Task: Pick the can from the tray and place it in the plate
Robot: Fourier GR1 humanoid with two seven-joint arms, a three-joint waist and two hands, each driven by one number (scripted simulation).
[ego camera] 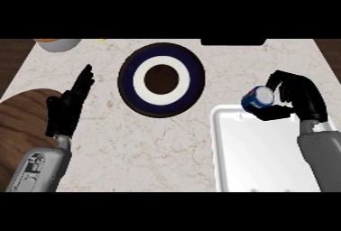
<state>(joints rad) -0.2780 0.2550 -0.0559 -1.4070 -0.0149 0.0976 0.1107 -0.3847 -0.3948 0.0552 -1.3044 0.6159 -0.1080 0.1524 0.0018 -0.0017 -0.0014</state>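
right hand (301,100): fingers and thumb curled round the can, clamped on it; sits at the view's right, over the tray's far edge.
can (258,98): blue body, silver top. Tipped so the top faces up and toward the view's right. It sits at the tray's far left corner, partly over the rim. Can't tell if it touches the tray.
tray (260,151): white, rectangular, raised rim, lower right of the counter. The right forearm lies over its right side.
plate (162,104): round, dark navy rim, white ring, dark brown centre. Nothing on it. It sits left of the tray, apart from it, and well apart from the can.
left hand (66,103): open, fingers straight and pointing away, holding nothing; at the view's left, beside the plate but not touching it.
counter (149,149): pale marble with tan veins.
wooden board (20,115): dark, round, at the left edge, partly under the left hand.
bowl (58,44): pale, far left corner, cut off by the view's edge.
black object (233,41): far edge, only a strip shows, can't identify.
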